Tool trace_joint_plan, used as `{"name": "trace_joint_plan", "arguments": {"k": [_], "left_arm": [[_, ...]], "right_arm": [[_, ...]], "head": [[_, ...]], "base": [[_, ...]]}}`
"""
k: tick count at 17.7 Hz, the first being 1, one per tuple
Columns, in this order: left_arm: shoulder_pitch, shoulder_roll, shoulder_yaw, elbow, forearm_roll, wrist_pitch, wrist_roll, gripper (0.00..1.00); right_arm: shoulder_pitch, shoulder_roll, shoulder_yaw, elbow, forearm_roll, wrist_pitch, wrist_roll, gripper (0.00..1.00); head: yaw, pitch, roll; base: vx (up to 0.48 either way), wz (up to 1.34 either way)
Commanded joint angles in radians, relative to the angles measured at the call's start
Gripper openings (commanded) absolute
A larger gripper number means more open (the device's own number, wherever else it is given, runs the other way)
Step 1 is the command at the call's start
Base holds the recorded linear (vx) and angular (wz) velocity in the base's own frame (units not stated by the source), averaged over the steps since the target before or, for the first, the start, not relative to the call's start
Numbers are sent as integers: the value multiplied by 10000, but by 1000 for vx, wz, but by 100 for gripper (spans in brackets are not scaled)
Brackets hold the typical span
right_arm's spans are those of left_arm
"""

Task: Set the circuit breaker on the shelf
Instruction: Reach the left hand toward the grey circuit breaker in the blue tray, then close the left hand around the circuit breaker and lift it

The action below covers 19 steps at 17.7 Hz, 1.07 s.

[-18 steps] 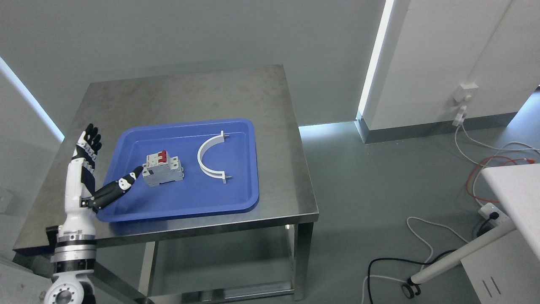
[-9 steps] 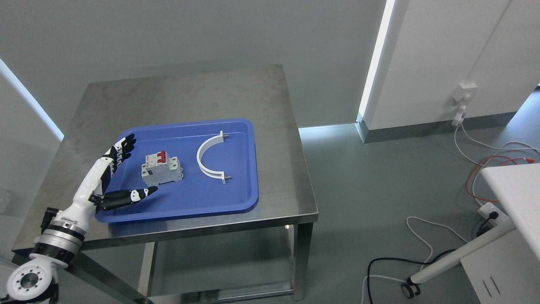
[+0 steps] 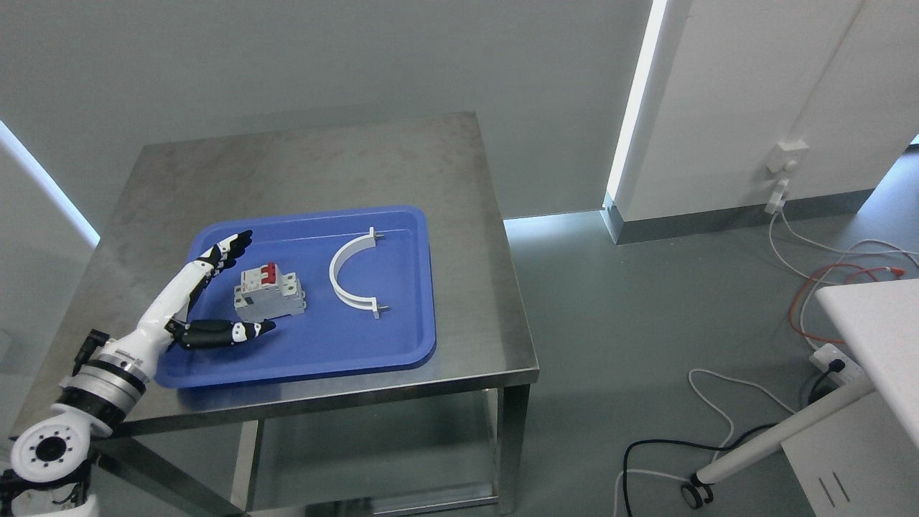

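A grey circuit breaker (image 3: 269, 293) with red switches lies in a blue tray (image 3: 402, 345) on a steel table (image 3: 316, 165). My left hand (image 3: 248, 283) is open over the tray's left part. Its fingers (image 3: 226, 250) reach past the breaker's far left side and its thumb (image 3: 240, 332) lies just in front of the breaker. The hand brackets the breaker from the left; I cannot tell whether it touches it. The right arm is out of view.
A white half-ring clamp (image 3: 352, 273) lies in the tray right of the breaker. A lower shelf (image 3: 373, 459) shows under the table. Cables (image 3: 826, 287) and a wheeled white stand (image 3: 775, 438) are on the floor at the right.
My left hand has moved right and forward, from the tray's left rim to around the breaker. The camera has shifted slightly, moving the whole picture a little left and down.
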Motion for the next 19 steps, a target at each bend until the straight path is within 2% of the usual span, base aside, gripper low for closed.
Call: {"name": "trace_joint_plan", "arguments": {"k": [1, 4, 6, 9, 13, 16, 19], "left_arm": [[-174, -1, -474, 853, -887, -460, -7, 63], [-174, -307, -15, 1237, -1013, -998, -7, 46], [-174, -507, 399, 1345, -1013, -1442, -7, 27], [-174, -799, 1012, 1697, -1013, -2133, -7, 13], [-250, -1105, 1381, 1760, -983, -2380, 115, 6], [-1549, -2711, 2680, 1744, -906, -2868, 115, 7], [-2122, -3049, 3574, 1637, -890, -3482, 237, 8]], "right_arm": [[0, -175, 199, 0, -13, 294, 7, 100], [0, -175, 199, 0, 2, 294, 7, 100], [0, -175, 199, 0, 2, 294, -8, 100], [0, -175, 199, 0, 2, 294, -8, 100], [0, -175, 199, 0, 2, 294, 7, 100], [0, -175, 199, 0, 2, 294, -8, 100], [0, -175, 199, 0, 2, 294, 7, 100]], "head": [[0, 0, 0], [0, 0, 0], [0, 0, 0], [0, 0, 0], [0, 0, 0], [0, 0, 0], [0, 0, 0]], "base": [[24, -13], [22, -17], [20, -34], [0, 0], [0, 0], [17, -13], [9, -5]]}}
